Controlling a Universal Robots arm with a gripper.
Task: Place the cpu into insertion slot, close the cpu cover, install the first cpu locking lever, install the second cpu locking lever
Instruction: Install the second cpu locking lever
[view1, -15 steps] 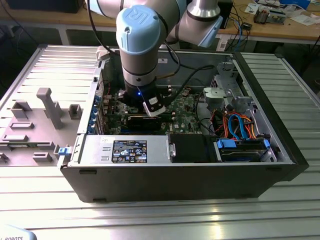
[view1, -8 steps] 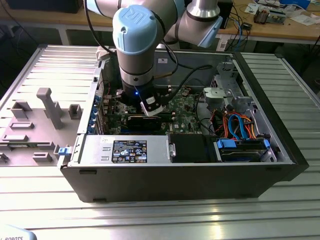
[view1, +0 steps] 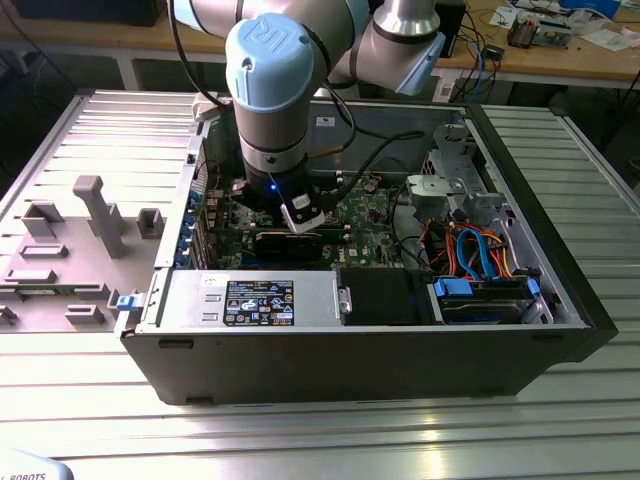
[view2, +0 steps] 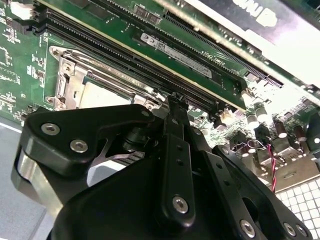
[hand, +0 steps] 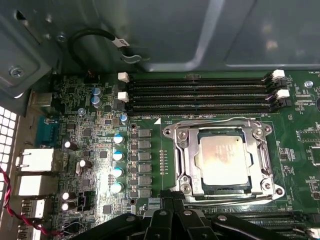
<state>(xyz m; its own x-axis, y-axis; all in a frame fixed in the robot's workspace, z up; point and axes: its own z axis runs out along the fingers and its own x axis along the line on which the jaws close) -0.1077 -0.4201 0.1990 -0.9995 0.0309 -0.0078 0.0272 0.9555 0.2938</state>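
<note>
One arm reached down into the open computer case (view1: 560, 300) in the exterior view, its gripper (view1: 300, 215) low over the green motherboard (view1: 375, 235) inside that case. In the second wrist view the gripper's fingertips (view2: 175, 102) met at a point, pinched shut on nothing, just beside the insertion slot (view2: 67, 82). In the first wrist view the cpu (hand: 223, 159) lay seated in the insertion slot, framed by the closed cpu cover (hand: 187, 155), with the memory slots (hand: 200, 92) beside it.

Arm (view1: 275, 90) reaches straight down, tool (view2: 176, 100) fingertips pressed together
</note>
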